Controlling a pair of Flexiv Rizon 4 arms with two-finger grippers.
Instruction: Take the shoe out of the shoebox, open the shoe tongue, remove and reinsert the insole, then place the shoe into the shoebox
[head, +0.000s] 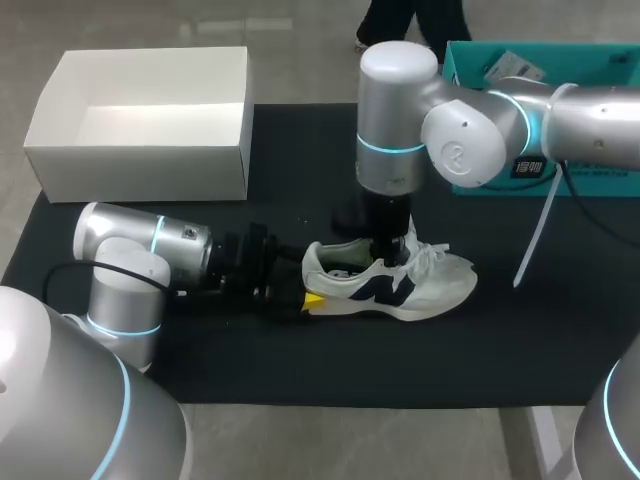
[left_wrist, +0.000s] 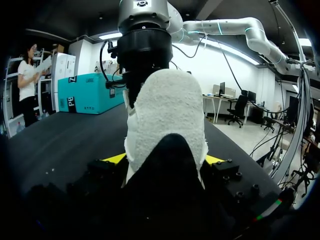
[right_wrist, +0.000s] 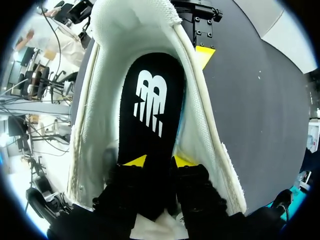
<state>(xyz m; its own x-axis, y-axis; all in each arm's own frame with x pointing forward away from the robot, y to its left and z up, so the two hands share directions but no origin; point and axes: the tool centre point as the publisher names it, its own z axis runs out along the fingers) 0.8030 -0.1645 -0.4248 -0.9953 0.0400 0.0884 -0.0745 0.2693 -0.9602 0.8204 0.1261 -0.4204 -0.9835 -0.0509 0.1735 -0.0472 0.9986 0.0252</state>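
A white shoe (head: 425, 285) with navy side marks lies on its sole on the black mat (head: 300, 360), toe to the right. My left gripper (head: 305, 297) lies low at the heel. In the left wrist view the heel (left_wrist: 167, 110) fills the gap of that gripper (left_wrist: 165, 159), both yellow tips pressing its sides. My right gripper (head: 388, 258) points straight down into the shoe's mouth. Its fingers (right_wrist: 159, 161) pinch the black insole (right_wrist: 150, 100) inside the shoe (right_wrist: 205, 130). The white shoebox (head: 150, 165) stands open at the back left.
A teal box (head: 480, 60) sits at the back right behind my right arm. A white strap (head: 535, 235) hangs from that arm down to the mat. The black mat stretches bare in front of the shoe.
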